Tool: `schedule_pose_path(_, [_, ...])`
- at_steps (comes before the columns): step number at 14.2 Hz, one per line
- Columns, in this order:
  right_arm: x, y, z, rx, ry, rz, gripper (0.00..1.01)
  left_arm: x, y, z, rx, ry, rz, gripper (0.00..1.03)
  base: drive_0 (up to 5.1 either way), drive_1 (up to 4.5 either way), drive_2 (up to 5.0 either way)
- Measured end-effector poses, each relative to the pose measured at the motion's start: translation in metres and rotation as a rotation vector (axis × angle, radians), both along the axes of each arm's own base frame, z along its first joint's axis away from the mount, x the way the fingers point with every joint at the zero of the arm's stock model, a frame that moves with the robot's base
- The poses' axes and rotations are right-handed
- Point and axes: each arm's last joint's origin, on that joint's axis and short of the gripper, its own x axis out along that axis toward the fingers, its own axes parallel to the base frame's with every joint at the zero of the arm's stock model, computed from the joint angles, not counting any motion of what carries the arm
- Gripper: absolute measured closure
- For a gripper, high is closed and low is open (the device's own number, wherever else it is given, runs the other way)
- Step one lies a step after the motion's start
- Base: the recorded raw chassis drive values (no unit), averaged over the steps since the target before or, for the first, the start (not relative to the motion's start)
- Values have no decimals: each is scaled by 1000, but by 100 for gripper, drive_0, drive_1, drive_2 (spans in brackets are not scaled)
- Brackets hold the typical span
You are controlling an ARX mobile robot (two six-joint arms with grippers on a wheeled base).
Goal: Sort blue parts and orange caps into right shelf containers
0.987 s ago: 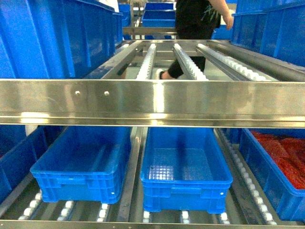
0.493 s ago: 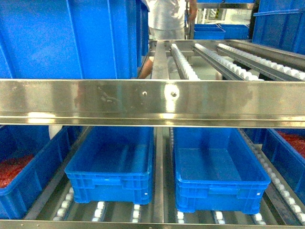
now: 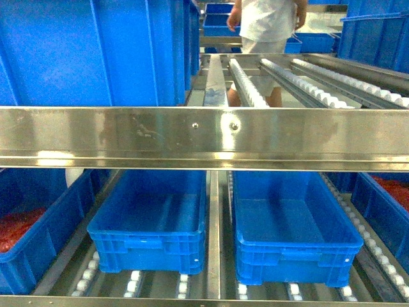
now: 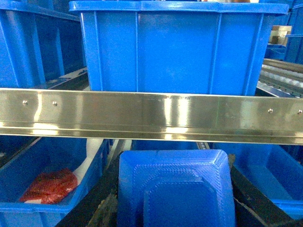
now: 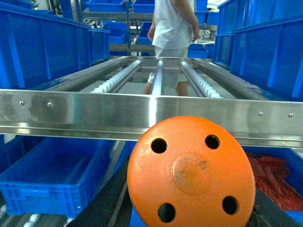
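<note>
A blue part (image 4: 176, 187) with a stepped, ribbed face fills the bottom of the left wrist view. My left gripper (image 4: 175, 210) is shut on it, with a black finger (image 4: 92, 205) on each side. The right gripper (image 5: 189, 208) is shut on a round orange cap (image 5: 191, 172) with several holes. Both hang in front of the shelf's steel front lip (image 3: 204, 137). Two empty blue containers (image 3: 150, 220) (image 3: 294, 227) sit side by side on the lower roller rails. Neither gripper shows in the head view.
A blue crate (image 3: 19, 230) holding red pieces stands at the lower left and another (image 3: 390, 198) at the lower right. A tall blue crate (image 3: 96, 51) sits on the upper level, left. A person (image 3: 265, 25) in white stands behind the rack's roller rails (image 3: 246, 83).
The head view shifted left over the last second, so the two empty crates now sit further right. A person in white has stepped into view behind the rack.
</note>
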Motion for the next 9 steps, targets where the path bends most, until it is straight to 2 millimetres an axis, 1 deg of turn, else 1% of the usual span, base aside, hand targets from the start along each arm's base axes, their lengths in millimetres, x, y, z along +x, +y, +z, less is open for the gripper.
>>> schedule_pose_path(9, [0,0,0,0,0,0,57,0,0,0,0,0,0,59,0,0,0])
